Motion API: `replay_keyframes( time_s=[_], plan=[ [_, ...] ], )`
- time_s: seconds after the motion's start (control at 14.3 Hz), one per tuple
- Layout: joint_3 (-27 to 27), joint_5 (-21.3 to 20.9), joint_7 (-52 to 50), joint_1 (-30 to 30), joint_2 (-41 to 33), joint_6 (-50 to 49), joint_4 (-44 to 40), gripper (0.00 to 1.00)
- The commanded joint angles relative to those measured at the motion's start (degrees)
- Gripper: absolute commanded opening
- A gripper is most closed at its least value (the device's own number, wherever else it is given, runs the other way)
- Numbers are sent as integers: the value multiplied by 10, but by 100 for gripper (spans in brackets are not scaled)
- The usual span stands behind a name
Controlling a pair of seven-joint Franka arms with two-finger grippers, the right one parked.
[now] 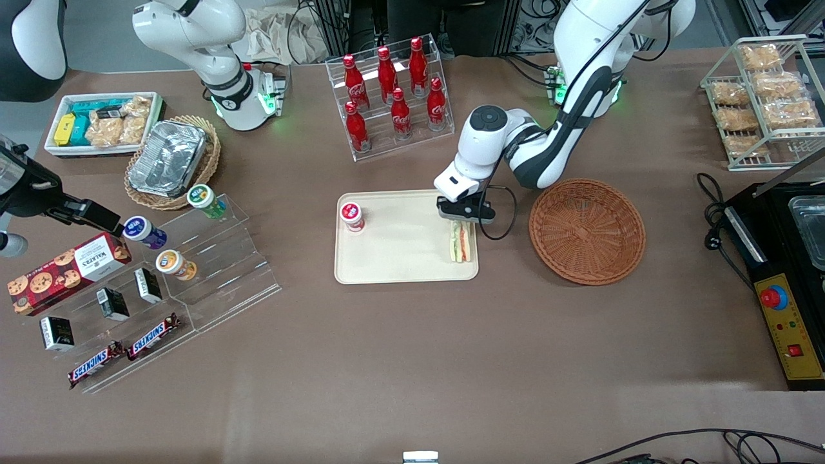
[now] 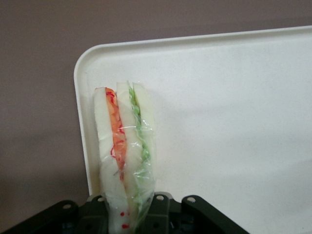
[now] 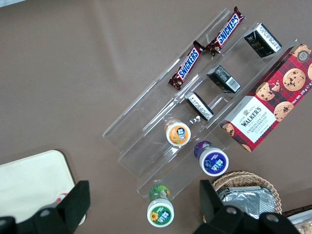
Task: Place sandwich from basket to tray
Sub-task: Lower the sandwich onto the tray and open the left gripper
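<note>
Cream plastic frames the moment: the tray (image 1: 399, 258) lies flat on the brown desk (image 1: 412, 361), and the sandwich (image 1: 460, 241) stands on edge on it, close along the tray's short rim, the one nearest the basket (image 1: 586, 231). The end effector (image 1: 464, 218) sits at the sandwich's end farther from the front camera, low over that corner of the tray. In the wrist view its black body (image 2: 161, 214) flanks the wrapped wedge (image 2: 124, 156) on both sides at the wedge's near end, so it appears clamped on the sandwich there, though the fingertips themselves are hidden by the bread and wrap. The rest of the sandwich reaches away from the end effector along the tray's rim, white bread showing an orange and red layer on one side and a green layer on the other under clear film.

The reddish-brown wicker basket rests on the desk just beside the tray, toward the working arm's end, apart from the tray's rim. A small red-lidded cup (image 1: 352, 216) stands on the tray too, at the corner toward the parked arm's end and well apart from the sandwich. A clear rack of red bottles (image 1: 393, 93) stands farther from the front camera than the tray.
</note>
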State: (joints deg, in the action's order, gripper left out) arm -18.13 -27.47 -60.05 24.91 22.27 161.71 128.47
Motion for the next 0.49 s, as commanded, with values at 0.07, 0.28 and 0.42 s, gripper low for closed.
replay_keyframes(
  time_s=[0.07, 0.28, 0.42],
  plan=[
    [6, -13, 6, 6, 3, 8, -3, 80],
    [6, -20, 2, 6, -1, 7, -5, 100],
    [7, -20, 1, 5, -20, 4, -8, 100]
  ],
)
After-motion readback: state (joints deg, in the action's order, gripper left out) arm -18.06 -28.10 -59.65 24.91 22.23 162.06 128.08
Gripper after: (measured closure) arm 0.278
